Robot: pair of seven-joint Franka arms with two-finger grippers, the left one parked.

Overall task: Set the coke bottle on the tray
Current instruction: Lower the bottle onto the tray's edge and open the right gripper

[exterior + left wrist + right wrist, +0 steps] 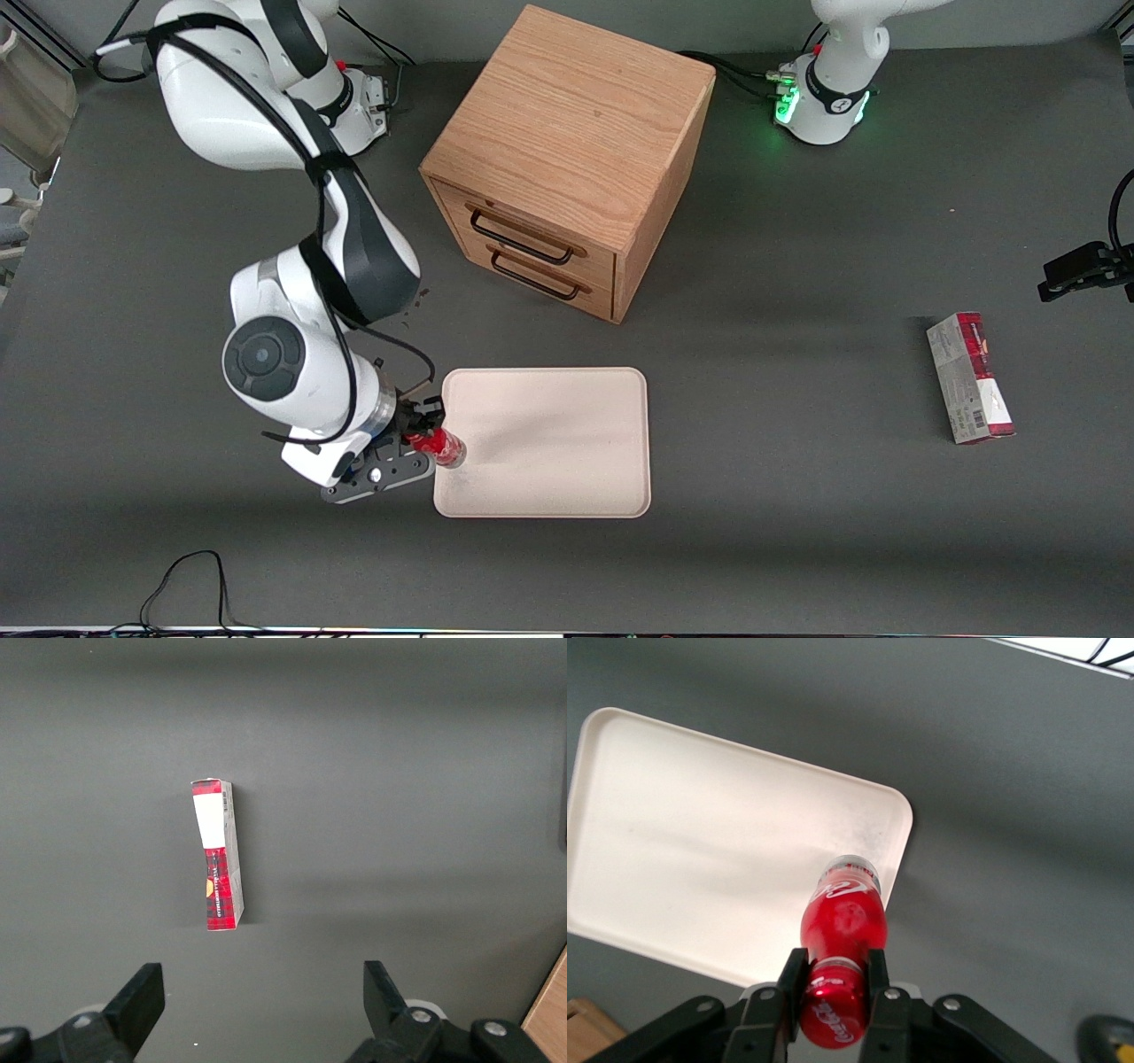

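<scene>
gripper (833, 992) base cropped, wooden cabinet (586, 1020) mostly cropped

The working arm (292, 221) is built of glossy white rounded shells joined by dark grey bands. One joint carries a round dark grey cap (263, 359) with a small paler disc at its centre. A black cable (323, 168) runs along the shells and loops loose near the wrist. The gripper (423, 431) is black, on a flat dark grey bracket (376, 477) with a bright screw head. Seen from the wrist, its two fingers (877, 979) are matt black bars, with round silver screws in the black body beneath them.
</scene>
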